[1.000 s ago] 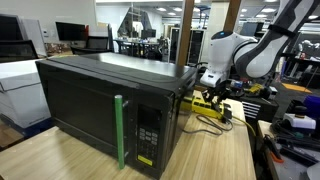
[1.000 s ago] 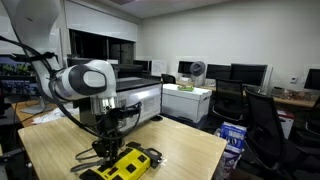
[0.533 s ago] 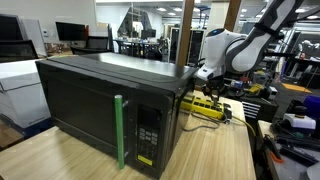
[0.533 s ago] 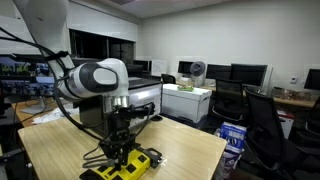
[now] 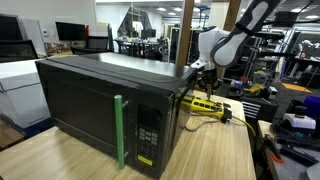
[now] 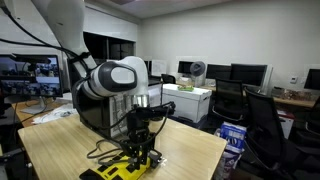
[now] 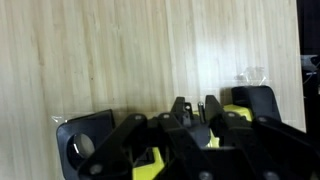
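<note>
The yellow power strip with black end caps [image 6: 124,171] lies flat on the light wooden table [image 6: 190,150], close to the table's edge in an exterior view and just beside the rear corner of the large black microwave oven [image 5: 100,100], on the side away from its door, in an exterior view [image 5: 205,103]; in the wrist view the power strip [image 7: 148,166] runs across the bottom of the picture, mostly covered by the tool. The black Robotiq gripper [image 6: 140,154] hangs directly above the middle of the strip, pointing down at a slant, its tips a little clear of the yellow casing in both exterior views [image 5: 201,84]. In the wrist view the gripper [image 7: 195,108] has its two fingers [image 7: 180,106] partly closed, with a small dark thing with metal prongs, most likely a plug, held between them. Black cables [image 6: 102,153] trail from the strip across the table top. The microwave oven carries a green vertical handle [image 5: 119,130] on its door. A black office chair [image 6: 262,122] stands well apart from the table
</note>
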